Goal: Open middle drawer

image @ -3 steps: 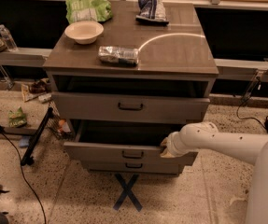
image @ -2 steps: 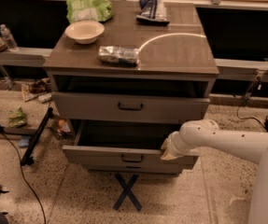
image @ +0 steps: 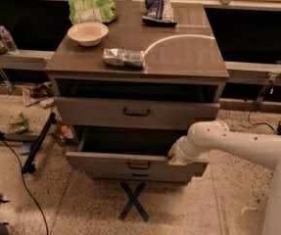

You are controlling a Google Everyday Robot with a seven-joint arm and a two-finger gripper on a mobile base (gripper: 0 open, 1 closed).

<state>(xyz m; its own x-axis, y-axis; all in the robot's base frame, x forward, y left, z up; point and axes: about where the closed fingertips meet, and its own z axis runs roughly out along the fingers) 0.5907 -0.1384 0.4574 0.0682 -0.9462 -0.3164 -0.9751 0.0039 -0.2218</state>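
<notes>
The middle drawer (image: 105, 161) sits in the lower middle of the frame, its grey front running left to right. It stands well out from the cabinet, with a dark open cavity showing behind its upper edge. My gripper (image: 175, 155) is at the right end of that front, right at the upper edge, at the tip of my white arm, which reaches in from the right side of the frame. From the gripper, the drawer's dark bar handle (image: 138, 165) lies to the left and a little lower, near the middle of the front. I am at the corner, not on the handle.

I judge the drawer slides toward the bottom of the frame, square to its long front. Any further pull from me would therefore act off-centre, on the right end only. That could skew the drawer in its runners, so I would keep the pull straight toward the lower edge of the frame.

My gripper is well open and still opening, so it is not clasping the drawer's edge, but I cannot tell whether it still presses against it. The wrist hides the contact.

Above, the top drawer (image: 91, 112) is out a little under the bench (image: 179, 58). The bottom drawer (image: 110, 176) shows only as a narrow strip beneath the middle one. From how far the front stands out, I judge the opening largely done.
</notes>
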